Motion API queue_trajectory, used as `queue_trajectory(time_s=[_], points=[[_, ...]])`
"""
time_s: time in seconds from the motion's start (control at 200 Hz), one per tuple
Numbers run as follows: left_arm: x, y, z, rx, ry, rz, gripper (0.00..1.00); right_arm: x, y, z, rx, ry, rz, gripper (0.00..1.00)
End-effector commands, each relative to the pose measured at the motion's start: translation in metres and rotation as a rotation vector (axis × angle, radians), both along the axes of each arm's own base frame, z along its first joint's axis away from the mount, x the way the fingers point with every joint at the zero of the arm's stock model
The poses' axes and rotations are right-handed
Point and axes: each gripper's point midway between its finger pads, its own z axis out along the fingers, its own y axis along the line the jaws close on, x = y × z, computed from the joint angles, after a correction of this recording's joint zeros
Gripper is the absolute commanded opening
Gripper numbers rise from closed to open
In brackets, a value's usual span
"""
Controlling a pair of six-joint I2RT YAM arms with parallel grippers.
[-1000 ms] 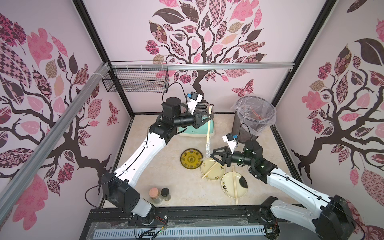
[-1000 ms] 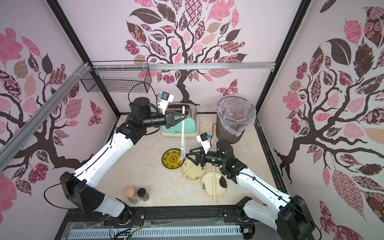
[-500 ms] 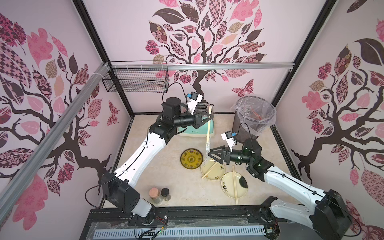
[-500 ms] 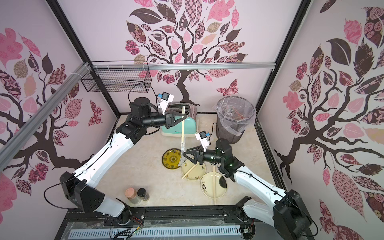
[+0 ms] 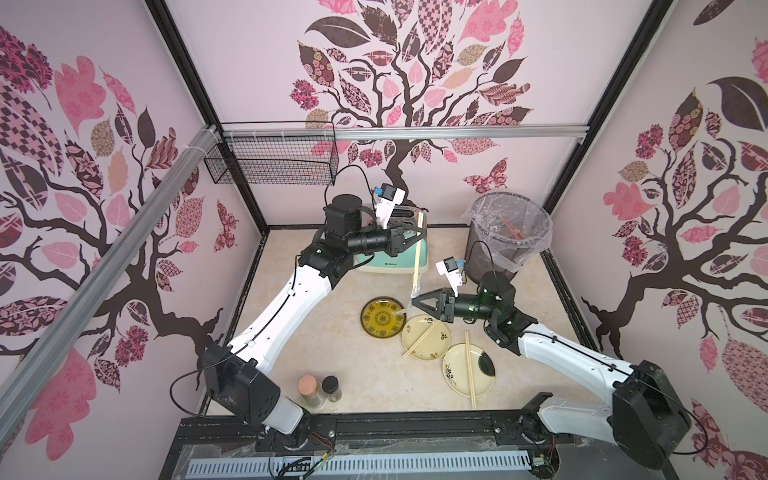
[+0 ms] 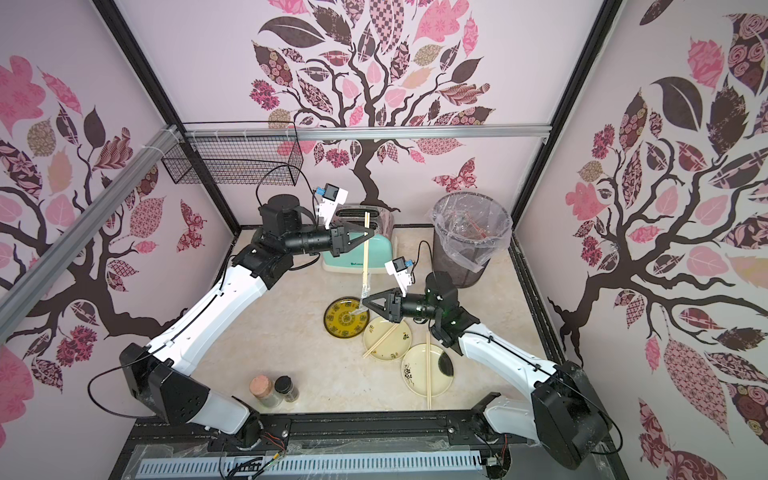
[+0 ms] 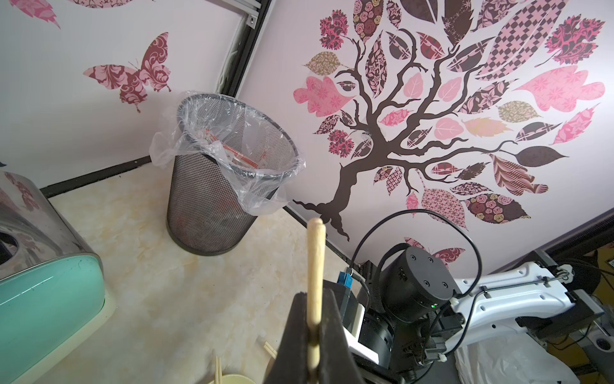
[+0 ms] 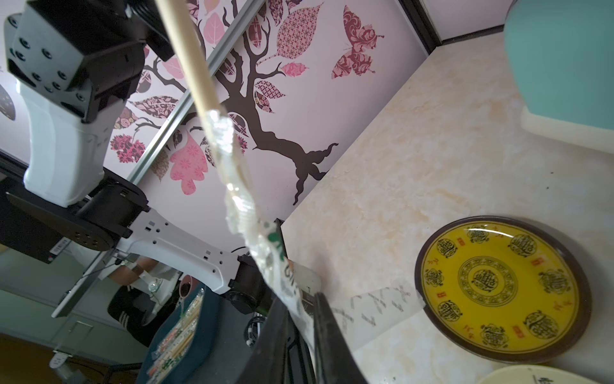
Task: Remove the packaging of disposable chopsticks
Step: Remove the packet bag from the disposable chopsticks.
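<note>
You're pinching the disposable chopsticks point(image 5: 415, 266) in your closed left gripper point(image 5: 417, 237) while your right gripper point(image 5: 414, 302) is closing on the packaging point(image 8: 262, 246) at their lower end.

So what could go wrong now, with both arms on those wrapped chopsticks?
The clear crinkly plastic sleeve is bunched on the pale wooden chopsticks; it might tear or slip from the right tool. The left tool pinches the sticks only near their top, so a hard pull might drag them loose.
</note>
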Motion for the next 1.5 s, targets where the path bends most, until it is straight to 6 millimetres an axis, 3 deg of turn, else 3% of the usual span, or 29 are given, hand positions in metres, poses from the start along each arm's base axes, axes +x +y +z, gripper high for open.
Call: queue_trajectory(time_s=[0.0,0.145,0.71,0.88,1.245,1.496], points=[[0.001,0.001,0.000,0.004,-0.014,-0.003,0.00,0.000,0.004,0.020,0.033,-0.049,0.016,0.10],[0.001,0.001,0.000,0.005,-0.015,-0.001,0.00,0.001,0.004,0.016,0.028,-0.042,0.015,0.00],[0.003,0.006,0.003,0.012,-0.035,0.036,0.00,-0.011,-0.009,-0.028,-0.040,0.023,-0.018,0.00],[0.004,0.006,0.001,0.013,-0.030,0.039,0.00,0.001,-0.025,-0.037,-0.120,-0.004,-0.158,0.00],[0.000,0.008,-0.010,0.041,-0.015,0.040,0.00,0.040,-0.075,-0.016,-0.329,-0.174,-0.517,0.00],[-0.004,0.011,-0.022,0.068,0.000,0.033,0.00,0.057,-0.103,0.025,-0.355,-0.272,-0.704,0.00]])
